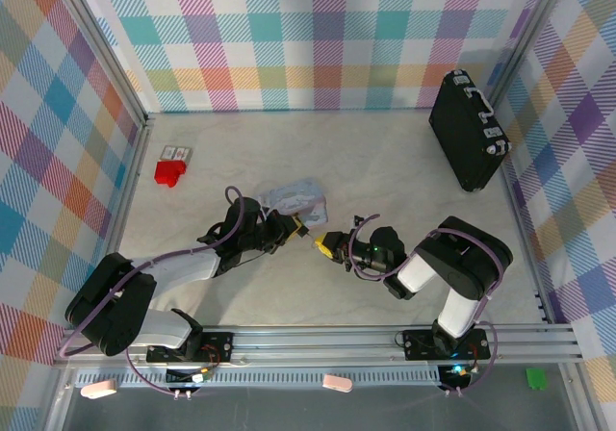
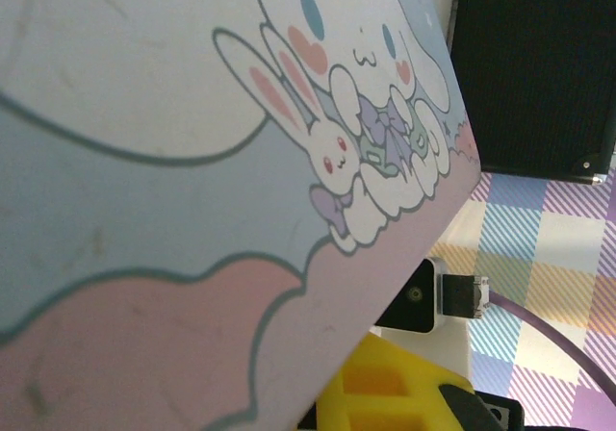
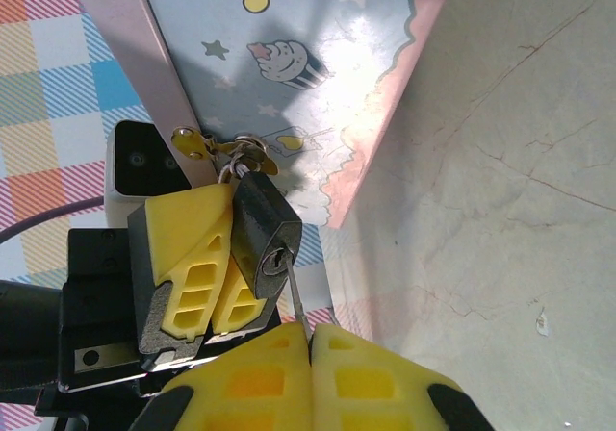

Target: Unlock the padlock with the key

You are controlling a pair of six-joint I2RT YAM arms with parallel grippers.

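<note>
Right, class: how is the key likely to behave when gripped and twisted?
The key looks thin, so it may bend if twisted hard. Being smooth metal, it could slip in the shut right gripper. Tiny, so probably very light.

I see the padlock [image 3: 262, 234] as dark, dull metal, the key [image 3: 297, 301] as thin bright metal, the tin [image 3: 318, 65] glossy with printed colour, the right pincer [image 3: 310, 354] in matt yellow plastic, the table [image 3: 500, 210] smooth, veined, stone-like.
</note>
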